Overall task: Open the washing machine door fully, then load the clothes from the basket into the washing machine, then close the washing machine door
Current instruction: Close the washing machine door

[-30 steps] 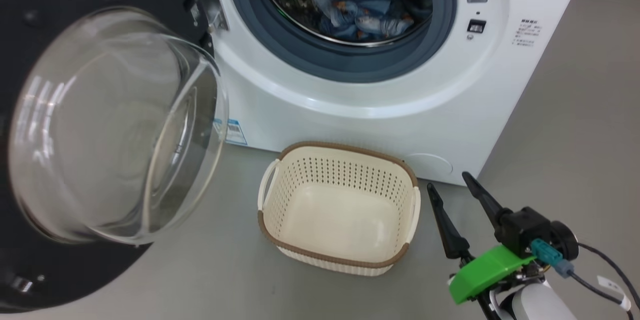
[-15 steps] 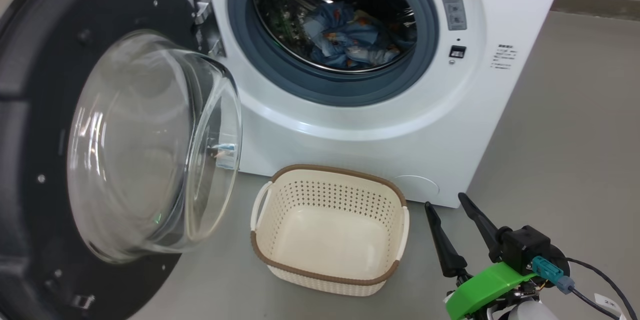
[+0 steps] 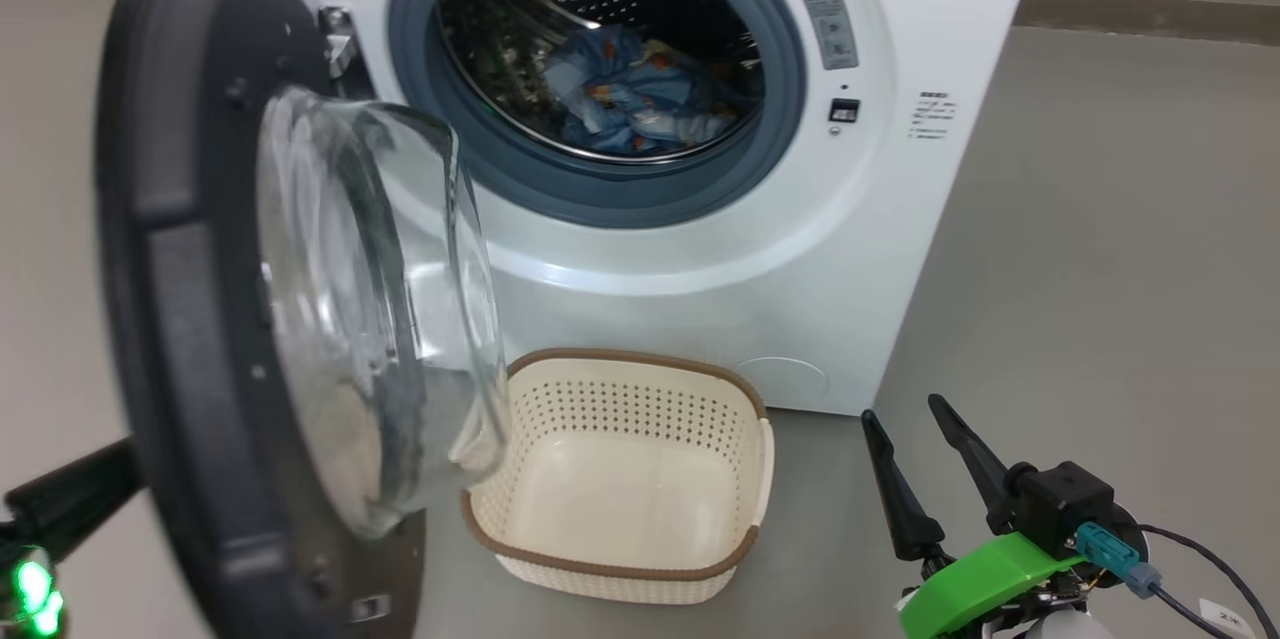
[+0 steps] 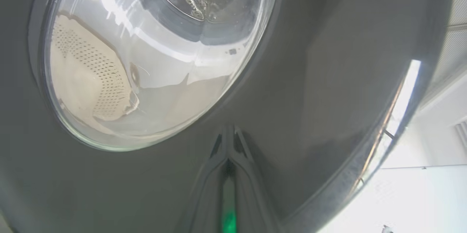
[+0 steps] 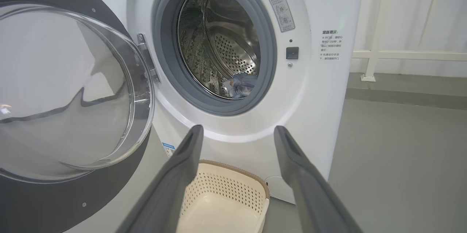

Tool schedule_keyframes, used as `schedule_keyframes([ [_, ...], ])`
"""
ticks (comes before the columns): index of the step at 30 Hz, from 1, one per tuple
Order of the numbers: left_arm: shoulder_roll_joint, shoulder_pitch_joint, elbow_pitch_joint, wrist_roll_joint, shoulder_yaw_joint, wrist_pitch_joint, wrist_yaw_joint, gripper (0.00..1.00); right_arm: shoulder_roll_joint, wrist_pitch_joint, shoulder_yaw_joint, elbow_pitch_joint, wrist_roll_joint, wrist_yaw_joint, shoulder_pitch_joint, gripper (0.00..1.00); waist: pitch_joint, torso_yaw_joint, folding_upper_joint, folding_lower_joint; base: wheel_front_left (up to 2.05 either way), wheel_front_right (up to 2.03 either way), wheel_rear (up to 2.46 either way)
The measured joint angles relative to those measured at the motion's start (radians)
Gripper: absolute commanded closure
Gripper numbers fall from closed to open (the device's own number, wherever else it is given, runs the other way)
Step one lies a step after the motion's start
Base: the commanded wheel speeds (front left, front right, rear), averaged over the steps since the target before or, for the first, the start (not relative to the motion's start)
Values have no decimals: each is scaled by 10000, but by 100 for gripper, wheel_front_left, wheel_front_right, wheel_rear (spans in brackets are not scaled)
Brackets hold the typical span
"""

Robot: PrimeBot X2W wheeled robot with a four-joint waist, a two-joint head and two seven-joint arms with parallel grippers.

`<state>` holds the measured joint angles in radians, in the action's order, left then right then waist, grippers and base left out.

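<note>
Pressing together with no gap, the left gripper's (image 4: 228, 132) fingers hold nothing. Their tips sit at the glossy black ring of the washing machine door (image 4: 328, 80), just below the edge of the glass bowl; actual contact cannot be confirmed. The cream basket shows through that glass.

Right gripper (image 3: 902, 409): fingers spread wide, nothing between them, raised over the grey floor (image 3: 1100, 269). The basket (image 3: 620, 569) lies just to its left, not touching. In the right wrist view the fingers frame the basket's far corner, with the machine front beyond.

Door (image 3: 170, 269): swung out on its left-side hinge, seen nearly edge-on from the head camera, glass bowl bulging toward the basket and overlapping its left side in that view.

Basket: on the floor just before the washing machine (image 3: 700, 319), nothing in it.

Clothes (image 3: 625, 104): a light-blue bundle with orange print, low in the steel drum, behind the grey-blue seal (image 3: 600, 204).
</note>
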<state>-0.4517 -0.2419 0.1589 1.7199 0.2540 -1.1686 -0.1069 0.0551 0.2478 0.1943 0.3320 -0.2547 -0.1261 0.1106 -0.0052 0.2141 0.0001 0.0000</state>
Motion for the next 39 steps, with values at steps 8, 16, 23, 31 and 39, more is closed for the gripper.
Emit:
schedule_keyframes([
  [8, 928, 243, -1601, -59, -209, 924, -798, 100, 0, 6, -25, -10, -25, 0, -74, 0, -71, -593, 0, -1, 0, 0, 0],
  [16, 1494, 165, -1776, -345, -431, 1643, -932, 100, -4, 15, -12, -132, -25, 0, -121, 0, -44, -1426, 0, 0, 0, 0, 0],
  [23, 1695, -123, -1685, -692, -456, 2182, -1016, 100, -10, 15, -10, -267, -23, 0, -142, 0, 16, -2307, 0, 0, 0, 0, 0],
  [31, 1847, -549, -1636, -825, -441, 2545, -1097, 100, -13, 17, -12, -462, 2, 0, -198, 0, 188, -3260, -1, 0, 0, 0, 0],
  [39, 1896, -1033, -1618, -874, -401, 2638, -1049, 100, -27, 17, -19, -646, 23, 0, -224, 0, 565, -3775, 0, 1, 0, 0, 0],
])
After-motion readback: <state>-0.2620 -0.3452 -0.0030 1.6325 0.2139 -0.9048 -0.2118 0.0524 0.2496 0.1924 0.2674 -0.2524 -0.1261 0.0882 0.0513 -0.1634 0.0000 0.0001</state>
